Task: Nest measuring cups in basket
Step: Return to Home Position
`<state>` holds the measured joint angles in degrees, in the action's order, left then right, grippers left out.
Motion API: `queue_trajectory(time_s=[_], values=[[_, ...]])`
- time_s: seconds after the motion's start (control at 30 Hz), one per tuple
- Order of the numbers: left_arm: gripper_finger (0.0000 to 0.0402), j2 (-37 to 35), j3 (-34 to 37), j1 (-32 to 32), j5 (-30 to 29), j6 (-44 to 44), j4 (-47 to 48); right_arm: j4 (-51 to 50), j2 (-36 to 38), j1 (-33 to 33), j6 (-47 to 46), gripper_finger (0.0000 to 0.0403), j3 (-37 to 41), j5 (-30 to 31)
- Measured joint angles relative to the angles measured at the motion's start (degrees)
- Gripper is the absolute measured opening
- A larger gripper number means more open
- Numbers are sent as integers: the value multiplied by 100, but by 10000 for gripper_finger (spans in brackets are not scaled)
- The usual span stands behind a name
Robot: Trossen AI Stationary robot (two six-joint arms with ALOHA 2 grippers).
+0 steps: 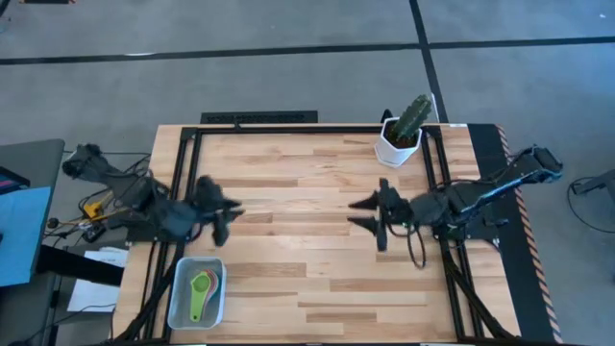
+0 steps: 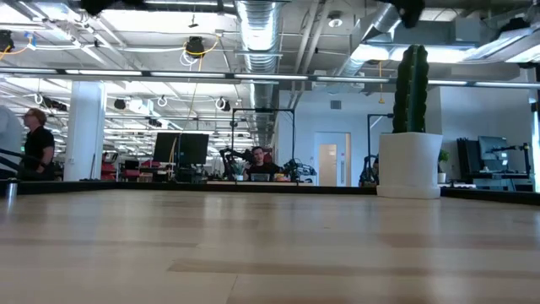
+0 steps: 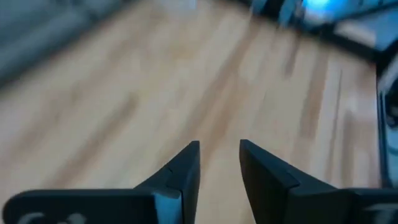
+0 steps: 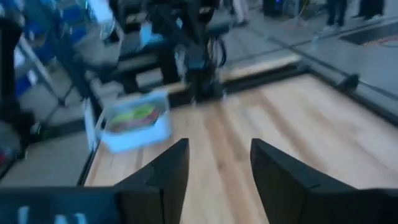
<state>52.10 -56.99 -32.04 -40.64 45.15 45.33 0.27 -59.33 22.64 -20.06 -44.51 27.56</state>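
Cups sit nested, green one uppermost, as one stack of measuring cups (image 1: 203,286) inside the basket (image 1: 181,309) at the lower left of the high view. The other colours are too small to sort out.

Just above the basket in that frame, the left gripper (image 1: 231,219) hangs over bare table (image 1: 307,279). Its fingers are parted by a narrow gap and hold nothing, which its own wrist view confirms. Across the middle of the frame, well apart from it, the right gripper (image 1: 352,213) is spread wider and is also empty. Its wrist camera looks over the boards to the basket (image 4: 134,138) in the upper left of that picture.

Farther back, at the upper right of the high view, a white cactus pot (image 1: 396,146) stands untouched. Beyond the table, the low view shows a person (image 2: 38,143) at the far left of the room.

Nesting and binning look done, so the step in hand seems to be the retreat to rest. That calls only for both arms to fold back, staying clear of basket and pot.
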Motion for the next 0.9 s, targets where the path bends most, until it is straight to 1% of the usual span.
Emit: queue_trajectory(time_s=[0.07, 0.13, 0.23, 0.3, 0.4, 0.47, 0.53, 0.6, 0.67, 0.77, 0.83, 0.9], values=[[91, 38, 20, 588, 70, -1189, -923, 291, 0, -354, 117, 188, 0, -196], [81, 124, 102, 1251, 593, -2023, -1758, 482, 0, -827, 270, 173, 0, -771], [67, 309, 192, 2183, 1445, -2577, -2537, 921, 0, -1599, 564, 148, 49, -1910], [58, 441, 192, 2677, 1779, -2851, -2999, 1083, 0, -2088, 670, 128, 79, -2542], [40, 614, 192, 3251, 2114, -3315, -3689, 1141, 0, -2685, 926, 97, 83, -3201], [24, 703, 192, 3511, 2296, -3499, -3942, 1091, 50, -2966, 1157, 72, 84, -3468], [7, 713, 192, 3719, 2604, -3578, -3957, 1025, 152, -3168, 1323, 43, 87, -3744], [4, 627, 192, 3861, 2884, -3618, -3899, 863, 286, -3301, 1469, 16, 85, -4029], [4, 432, 192, 3930, 2949, -3704, -3722, 584, 461, -3398, 1644, 10, 87, -4196], [1, 121, 214, 4009, 2905, -3828, -3455, 94, 817, -3439, 1878, 18, 87, -4251], [1, -89, 440, 4060, 2881, -3852, -3627, -180, 1063, -3434, 2058, 13, 85, -4254], [0, -359, 890, 4120, 2877, -3835, -3917, -305, 1327, -3387, 2194, 7, 145, -4255]])
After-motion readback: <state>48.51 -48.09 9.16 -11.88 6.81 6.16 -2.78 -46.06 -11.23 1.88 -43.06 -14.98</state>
